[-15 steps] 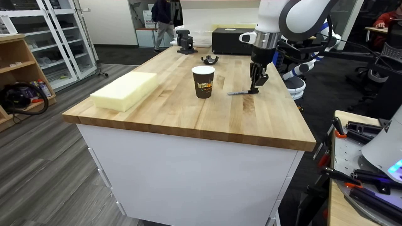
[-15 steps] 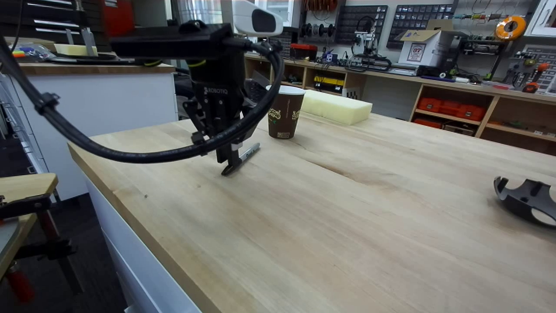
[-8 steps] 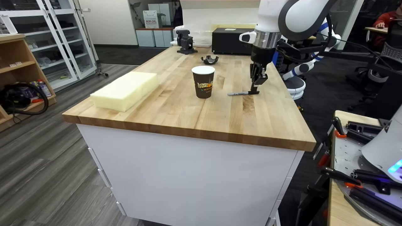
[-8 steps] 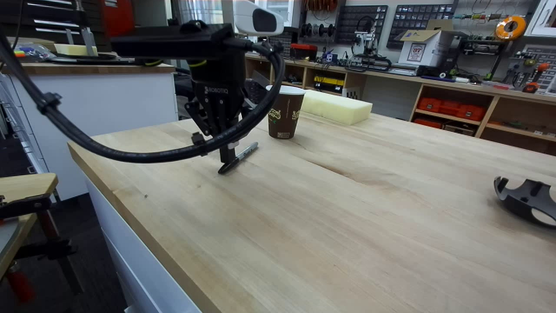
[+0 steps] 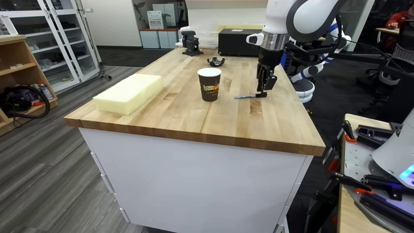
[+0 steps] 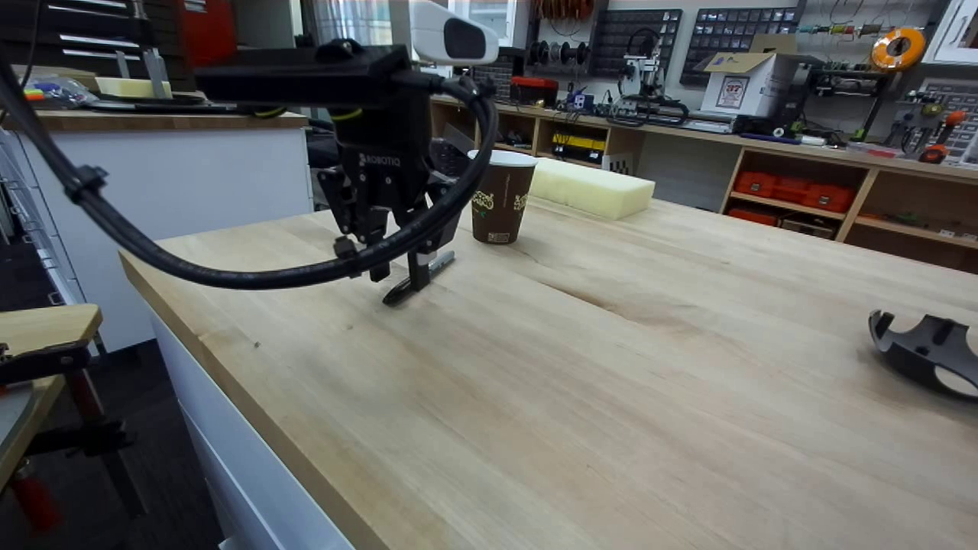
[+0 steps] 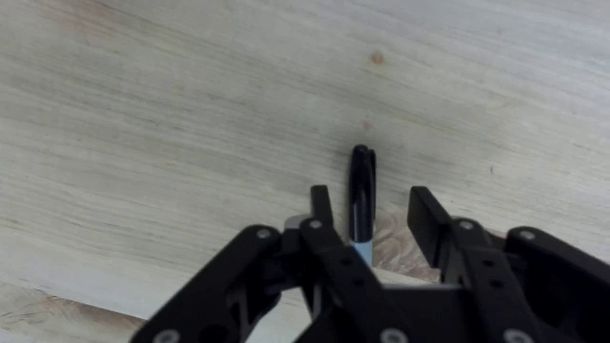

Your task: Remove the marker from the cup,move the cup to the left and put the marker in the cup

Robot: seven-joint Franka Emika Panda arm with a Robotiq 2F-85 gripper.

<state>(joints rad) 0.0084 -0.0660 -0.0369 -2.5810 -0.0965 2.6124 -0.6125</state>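
Note:
The marker, with a grey body and black cap, lies flat on the wooden table in both exterior views (image 5: 245, 96) (image 6: 400, 292). In the wrist view, its black cap (image 7: 362, 195) lies between the fingers, with a gap on each side. My gripper (image 7: 370, 189) is open around the cap, fingertips low near the table, and it also shows in both exterior views (image 5: 264, 90) (image 6: 398, 273). The dark brown paper cup with a white rim stands upright, apart from marker and gripper (image 5: 209, 85) (image 6: 502, 200). Nothing sticks out of it. The inside of the cup is hidden.
A pale yellow foam block (image 5: 129, 94) lies near the table edge beyond the cup. A black curved part (image 5: 216, 61) lies farther back, with a black box (image 5: 241, 42) and a black vise-like device (image 5: 191, 43). The wooden tabletop (image 5: 194, 123) ends near the gripper.
The fingers, close together at the marker's cap earlier, have spread apart. The marker shifted very slightly and lies on the table. The cup has not moved.

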